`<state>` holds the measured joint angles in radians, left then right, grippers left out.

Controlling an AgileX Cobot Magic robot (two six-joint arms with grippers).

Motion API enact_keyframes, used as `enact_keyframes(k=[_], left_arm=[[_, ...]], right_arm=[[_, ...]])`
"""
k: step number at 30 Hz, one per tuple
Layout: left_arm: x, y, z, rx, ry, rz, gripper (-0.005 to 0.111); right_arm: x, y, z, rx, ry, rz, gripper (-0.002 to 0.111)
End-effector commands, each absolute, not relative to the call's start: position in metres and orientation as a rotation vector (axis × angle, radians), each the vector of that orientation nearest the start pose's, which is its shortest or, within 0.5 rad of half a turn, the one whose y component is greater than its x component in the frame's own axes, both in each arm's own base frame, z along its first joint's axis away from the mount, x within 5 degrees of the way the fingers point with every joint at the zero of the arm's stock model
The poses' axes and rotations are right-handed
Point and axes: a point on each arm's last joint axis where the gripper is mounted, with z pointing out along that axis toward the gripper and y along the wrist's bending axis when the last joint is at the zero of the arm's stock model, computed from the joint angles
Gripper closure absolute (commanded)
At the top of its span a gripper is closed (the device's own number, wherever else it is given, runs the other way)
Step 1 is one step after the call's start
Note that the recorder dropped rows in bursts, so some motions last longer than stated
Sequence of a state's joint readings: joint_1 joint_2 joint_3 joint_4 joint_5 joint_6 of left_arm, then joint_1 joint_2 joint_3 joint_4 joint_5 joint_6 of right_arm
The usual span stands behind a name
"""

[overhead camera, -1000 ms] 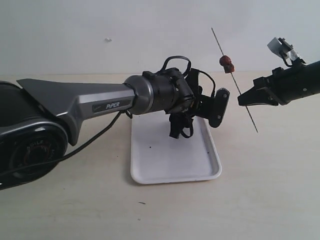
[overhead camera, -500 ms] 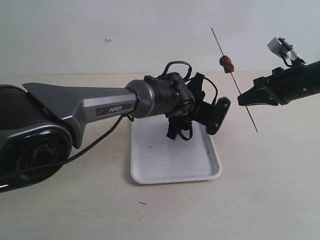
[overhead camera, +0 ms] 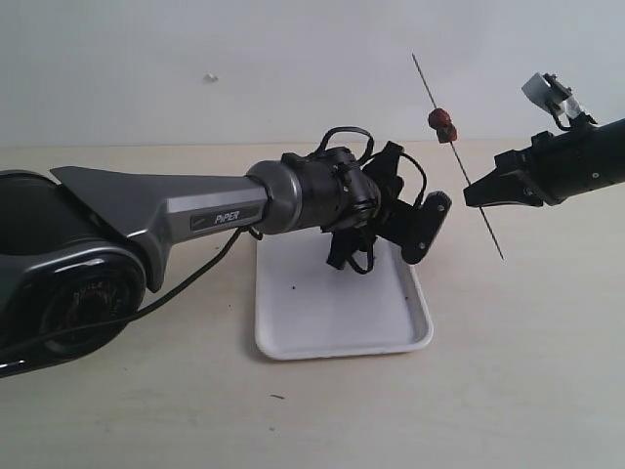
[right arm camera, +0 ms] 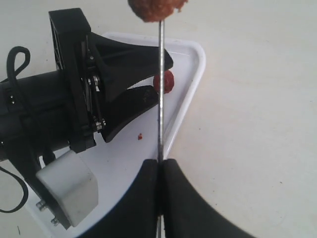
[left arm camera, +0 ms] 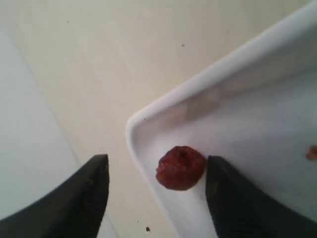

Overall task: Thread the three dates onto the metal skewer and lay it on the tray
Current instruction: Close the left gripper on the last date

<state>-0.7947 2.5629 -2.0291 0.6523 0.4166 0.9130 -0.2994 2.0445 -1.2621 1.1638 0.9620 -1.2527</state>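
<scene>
In your exterior view, the left arm (overhead camera: 225, 205) is covering the tray's (overhead camera: 332, 327) far end and hiding the loose date (left arm camera: 181, 167) lying there. In your right wrist view, the top edge is cutting off the metal skewer (right arm camera: 160, 89) and its threaded date (right arm camera: 157, 9). A reddish speck (left arm camera: 312, 152) at the left wrist view's edge is showing too small to identify.

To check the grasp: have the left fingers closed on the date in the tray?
No, the left fingers stand wide apart, and the date lies between them in the tray corner.
</scene>
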Motion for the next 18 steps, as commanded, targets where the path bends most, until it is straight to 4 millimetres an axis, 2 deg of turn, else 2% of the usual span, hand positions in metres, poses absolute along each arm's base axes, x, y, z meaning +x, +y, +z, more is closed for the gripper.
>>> enact_keyframes(k=[1, 5, 10, 18], left_arm=[[0.4061, -0.3740, 0.0846, 2.195, 1.150, 0.644, 0.049], [0.4061, -0.3745, 0.0849, 2.188, 1.149, 0.640, 0.050], [0.4069, -0.3736, 0.0849, 2.172, 1.174, 0.632, 0.059], [0.4070, -0.3739, 0.0850, 2.161, 1.185, 0.625, 0.059]], right_arm=[[0.3935, -0.0508, 0.1603, -0.236, 2.383, 0.905, 0.108], [0.3935, -0.0508, 0.1603, -0.236, 2.383, 0.905, 0.108], [0.3933, -0.0505, 0.1605, -0.238, 2.382, 0.909, 0.108], [0.3928, -0.0500, 0.1607, -0.243, 2.381, 0.919, 0.108]])
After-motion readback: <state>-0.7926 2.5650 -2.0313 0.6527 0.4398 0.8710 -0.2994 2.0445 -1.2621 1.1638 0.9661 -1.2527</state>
